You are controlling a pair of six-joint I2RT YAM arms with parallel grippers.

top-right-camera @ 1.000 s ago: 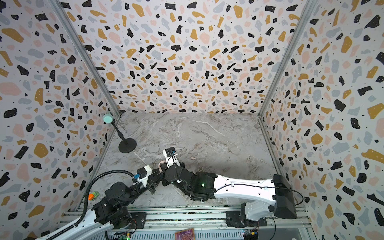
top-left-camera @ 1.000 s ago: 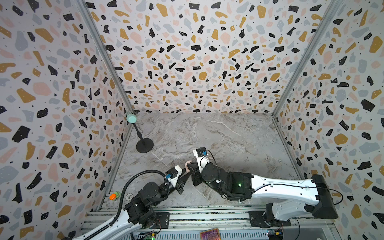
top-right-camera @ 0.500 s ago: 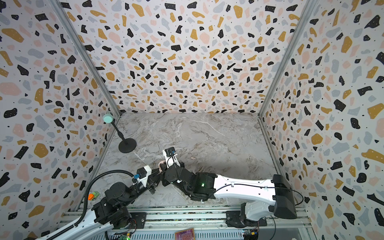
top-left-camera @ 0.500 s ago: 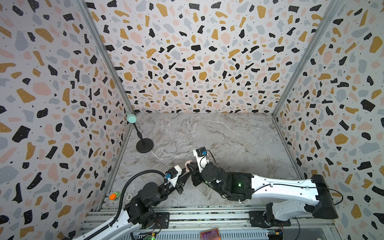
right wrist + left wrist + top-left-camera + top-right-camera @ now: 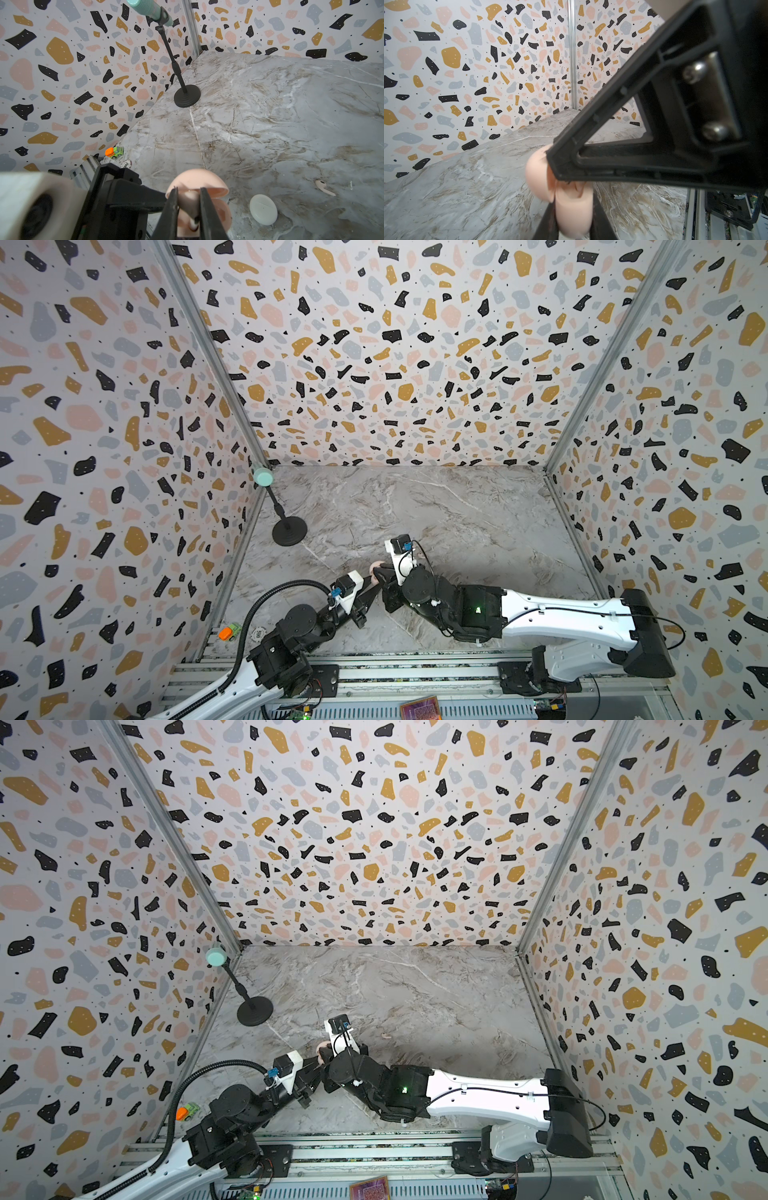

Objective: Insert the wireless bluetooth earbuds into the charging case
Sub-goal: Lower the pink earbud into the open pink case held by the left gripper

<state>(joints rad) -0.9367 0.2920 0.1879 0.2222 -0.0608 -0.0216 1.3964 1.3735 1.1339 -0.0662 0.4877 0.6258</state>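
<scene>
The pink charging case (image 5: 220,214) is open, its lid (image 5: 197,180) tipped back. My left gripper (image 5: 573,205) is shut on the case's base (image 5: 573,209) and holds it well above the table. My right gripper (image 5: 189,191) is shut on a pale earbud (image 5: 188,204), stem pointing down into the open base. A second, pink earbud (image 5: 324,188) lies loose on the marble. In both top views the grippers meet at the case (image 5: 376,568) (image 5: 321,1051) near the front middle, and the arms hide most of it.
A closed white round case (image 5: 263,209) lies on the table beside the pink one. A black microphone stand (image 5: 289,531) stands at the back left. A small orange and green toy truck (image 5: 230,630) and a round badge (image 5: 126,164) sit by the front left wall.
</scene>
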